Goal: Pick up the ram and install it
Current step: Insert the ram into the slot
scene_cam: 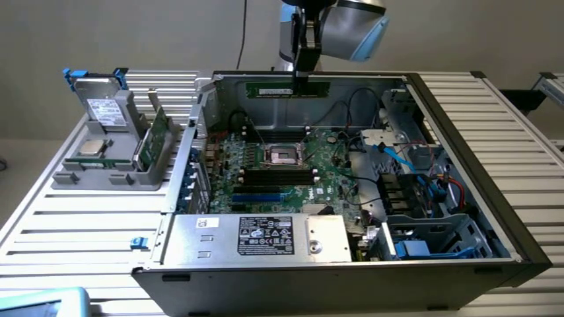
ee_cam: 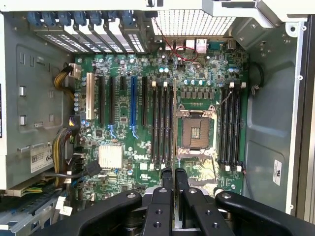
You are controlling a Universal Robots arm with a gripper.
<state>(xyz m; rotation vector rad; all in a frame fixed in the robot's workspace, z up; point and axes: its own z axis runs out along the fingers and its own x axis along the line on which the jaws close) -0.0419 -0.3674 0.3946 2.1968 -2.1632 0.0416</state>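
The ram (scene_cam: 269,88), a thin green stick, hangs level above the rear of the open computer case (scene_cam: 458,125), and my gripper (scene_cam: 304,82) is shut on its upper edge. Below it lies the green motherboard (scene_cam: 331,181) with its long black memory slots (scene_cam: 277,176) in front of the CPU socket (scene_cam: 284,155). In the wrist view my gripper (ee_cam: 173,183) looks straight down, black fingers (ee_cam: 166,178) pressed close together, over the board's edge between two banks of slots (ee_cam: 162,123) (ee_cam: 231,128) that flank the socket (ee_cam: 195,132).
A grey holder (scene_cam: 75,178) at the exterior view's left carries a broader green card (scene_cam: 155,137), a drive (scene_cam: 105,112) and a chip (scene_cam: 92,146). The silver power supply (scene_cam: 255,238) fills the case front. Cables (scene_cam: 397,158) and a drive cage (scene_cam: 423,244) crowd the exterior view's right.
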